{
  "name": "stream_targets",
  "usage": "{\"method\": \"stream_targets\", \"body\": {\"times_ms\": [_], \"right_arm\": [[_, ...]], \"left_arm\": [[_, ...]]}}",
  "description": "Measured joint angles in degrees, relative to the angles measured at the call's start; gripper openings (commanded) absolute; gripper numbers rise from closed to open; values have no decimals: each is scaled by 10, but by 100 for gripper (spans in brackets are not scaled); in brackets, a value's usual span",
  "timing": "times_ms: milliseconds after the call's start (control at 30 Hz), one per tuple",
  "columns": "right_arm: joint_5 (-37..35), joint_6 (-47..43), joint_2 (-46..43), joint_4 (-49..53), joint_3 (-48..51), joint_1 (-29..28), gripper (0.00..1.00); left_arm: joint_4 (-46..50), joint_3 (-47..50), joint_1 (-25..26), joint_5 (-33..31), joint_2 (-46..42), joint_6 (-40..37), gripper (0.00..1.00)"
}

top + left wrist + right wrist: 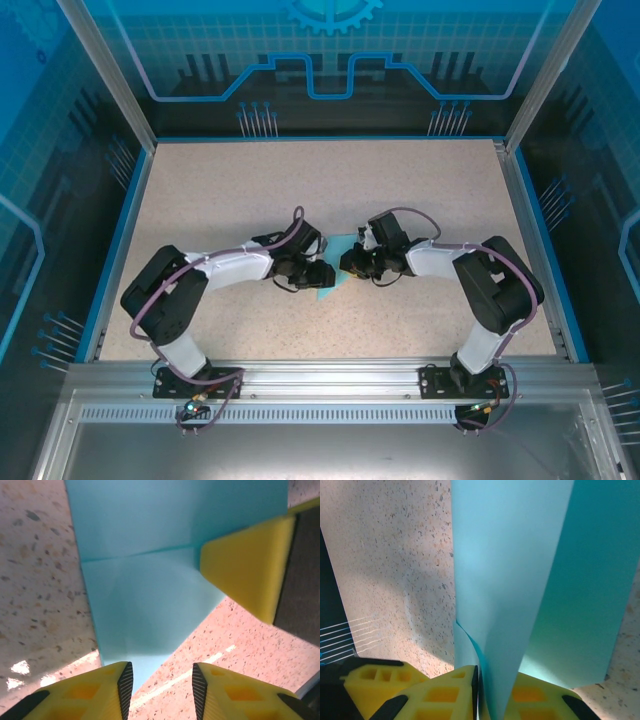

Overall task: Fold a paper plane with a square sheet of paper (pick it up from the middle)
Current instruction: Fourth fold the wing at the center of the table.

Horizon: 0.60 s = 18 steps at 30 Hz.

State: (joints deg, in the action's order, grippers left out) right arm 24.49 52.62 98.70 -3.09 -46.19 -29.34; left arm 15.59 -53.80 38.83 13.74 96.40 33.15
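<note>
The light-cyan sheet of paper (333, 268), folded into angular flaps, lies at the table's middle between both grippers. In the left wrist view the paper (150, 580) shows a crease and a pointed flap; my left gripper (162, 690) is open, its jaws apart just below the paper's tip with nothing between them. A yellow finger (245, 565) of the right gripper rests on the paper's right side. In the right wrist view my right gripper (490, 695) is shut on a raised fold of the paper (520, 580), which stands up between its fingers.
The speckled beige table (330, 180) is ringed by a blue rim (115, 250) and glass walls. Both arms meet at the centre, left gripper (320, 273) and right gripper (352, 262) nearly touching. An aluminium rail (330, 375) runs along the near edge.
</note>
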Motion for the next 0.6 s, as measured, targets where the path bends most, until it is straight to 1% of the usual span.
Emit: {"method": "stream_targets", "body": {"times_ms": [233,367,533,600], "right_arm": [[0,0,0,1,-3,0,17],[0,0,0,1,-3,0,17],[0,0,0,1,-3,0,17],[1,0,0,2,-4,0,17]], "left_arm": [[10,-1,65,-117,-2,-1,43],[19,-3,102,-186,-1,-1,43],[26,-14,128,-263,5,-2,42],[30,-23,137,-289,10,-2,40]]}}
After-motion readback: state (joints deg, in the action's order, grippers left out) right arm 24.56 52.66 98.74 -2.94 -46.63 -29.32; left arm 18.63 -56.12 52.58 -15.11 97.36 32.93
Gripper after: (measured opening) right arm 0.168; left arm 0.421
